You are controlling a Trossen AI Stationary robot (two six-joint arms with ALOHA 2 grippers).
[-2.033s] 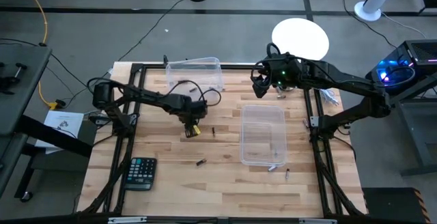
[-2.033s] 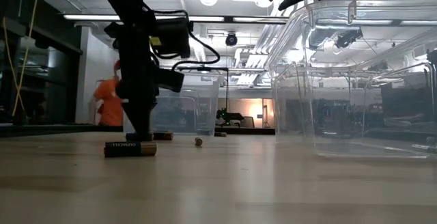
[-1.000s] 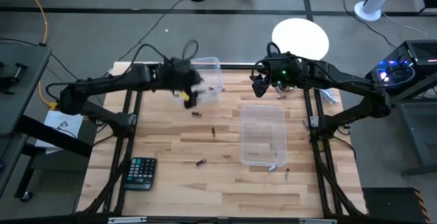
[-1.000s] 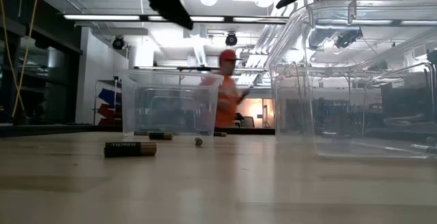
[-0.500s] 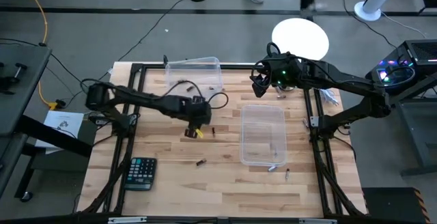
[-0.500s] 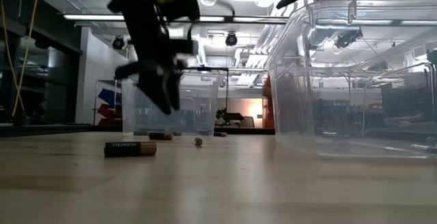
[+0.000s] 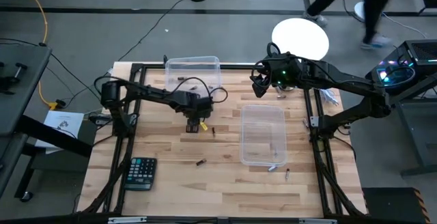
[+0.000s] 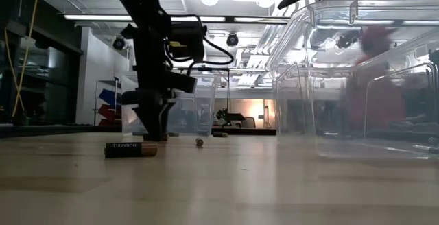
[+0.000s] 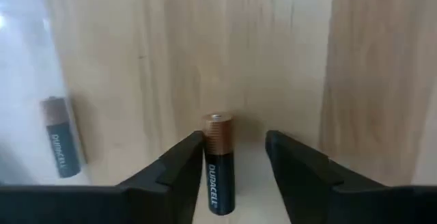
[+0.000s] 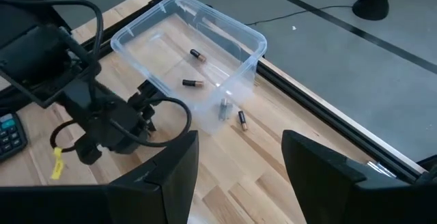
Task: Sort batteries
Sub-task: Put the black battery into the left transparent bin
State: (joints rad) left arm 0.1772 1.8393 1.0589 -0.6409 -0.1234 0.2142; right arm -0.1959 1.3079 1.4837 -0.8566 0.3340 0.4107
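A copper-topped black battery point(image 9: 218, 164) lies on the wooden table point(image 7: 225, 190) between the left gripper's point(image 9: 232, 159) two dark fingers point(image 9: 183, 160), touching the one on the picture's left while a gap stays open to the other; the fingers are spread and not yet closed on it. In the high view this gripper point(image 7: 196, 123) sits left of centre, pointing down at the table just below the small clear bin point(image 7: 194, 67) at the upper middle of the frame. A second battery point(image 9: 60, 136) shows at the left edge of the left wrist view, blurred as if seen through clear plastic, though that is hard to be sure of.

Loose batteries are scattered on the table: one point(image 7: 214, 132) just right of the left gripper, one point(image 7: 201, 162) lower down near the centre, and two point(image 7: 287, 174) by the lower right corner of the large clear bin point(image 7: 263, 152). The right wrist view shows three batteries point(image 10: 198, 55) inside the small bin and one more just outside its corner.

The right gripper point(image 7: 259, 82) hangs at the upper right of centre, above the large bin's far end, fingers spread wide and empty. A black calculator point(image 7: 140, 173) lies at lower left. A person point(image 7: 362, 2) walks past at the upper right.
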